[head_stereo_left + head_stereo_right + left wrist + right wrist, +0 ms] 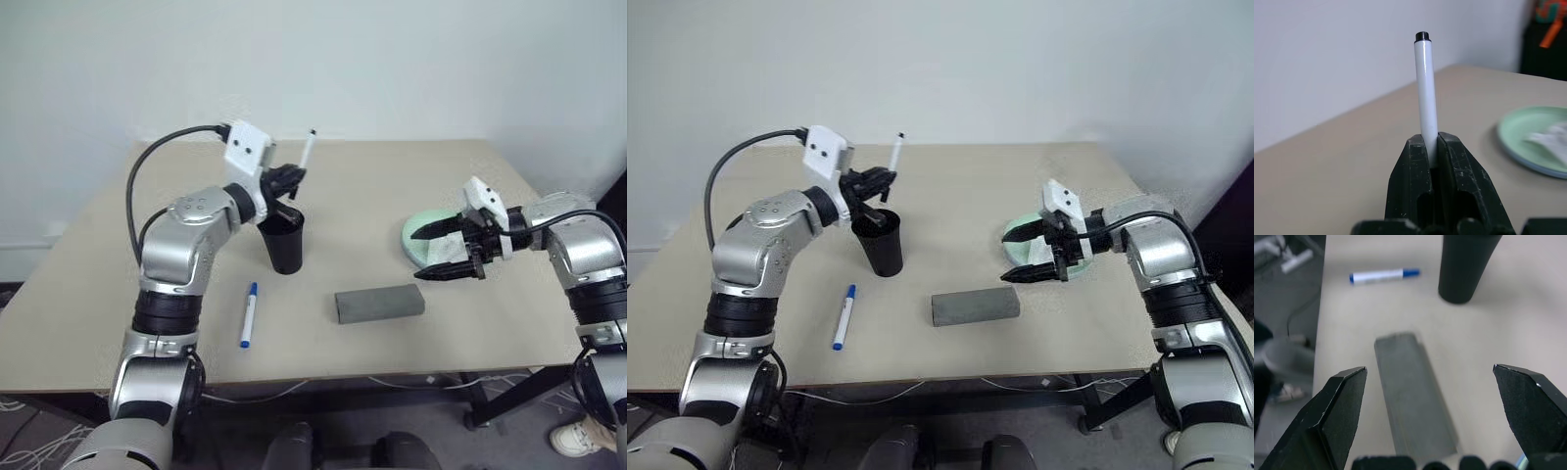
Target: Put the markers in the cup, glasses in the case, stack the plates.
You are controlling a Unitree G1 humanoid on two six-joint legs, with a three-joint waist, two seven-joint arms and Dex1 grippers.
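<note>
So, table (392, 186) first, tan top, everything placed off the cup (284, 241), which stands upright left of centre. Plates (419, 235) sit well to the cup's right, mint green on top, a crumpled white tissue (1551, 140) lying on it (blue plate barely tells under it). Case (380, 303) lies flat and closed, right of the cup and nearer the front edge, long axis roughly across the table. Glasses: can't spot them, so presumably inside the case, can't confirm.

Right gripper (453, 252) hangs over the near rim of the plates, fingers spread wide apart, nothing between them; its wrist view looks down on the case and across to the cup. Left gripper (290, 180) sits just above and behind the cup's mouth, fingers pinched together on the black-capped marker (308, 150), gripped at its lower end, shaft standing nearly upright with the tail end up.

Blue marker (249, 314) lies on the table left-front of the cup, well apart, long axis running front to back.

Key relation: the held marker's long axis is near vertical and the cup mouth lies just below and slightly in front of the left gripper, so the drop looks like a short shift over the rim, then release. Left arm is plainly the nearer one for the blue marker too.
</note>
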